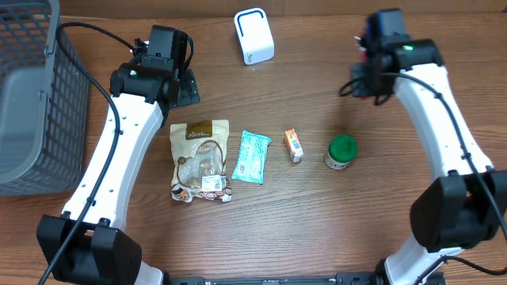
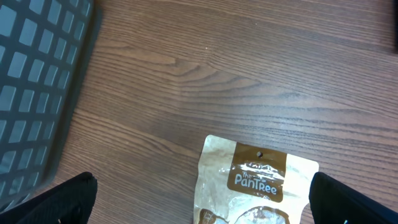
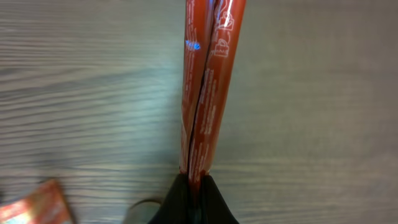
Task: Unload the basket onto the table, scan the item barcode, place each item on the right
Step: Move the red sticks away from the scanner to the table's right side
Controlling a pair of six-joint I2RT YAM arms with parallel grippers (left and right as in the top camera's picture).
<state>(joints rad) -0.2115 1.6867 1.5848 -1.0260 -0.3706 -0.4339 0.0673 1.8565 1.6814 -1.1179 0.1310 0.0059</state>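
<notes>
Red packet (image 3: 205, 81), edge pinched between right jaws

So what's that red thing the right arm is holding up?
It's a thin red packet, glossy like plastic film, with small white print and a blue glint. The right wrist camera sees it edge-on, two layers with a dark seam between. The dark fingers pinch one end; the rest sticks out over the wooden table, apparently touching nothing else.
</notes>
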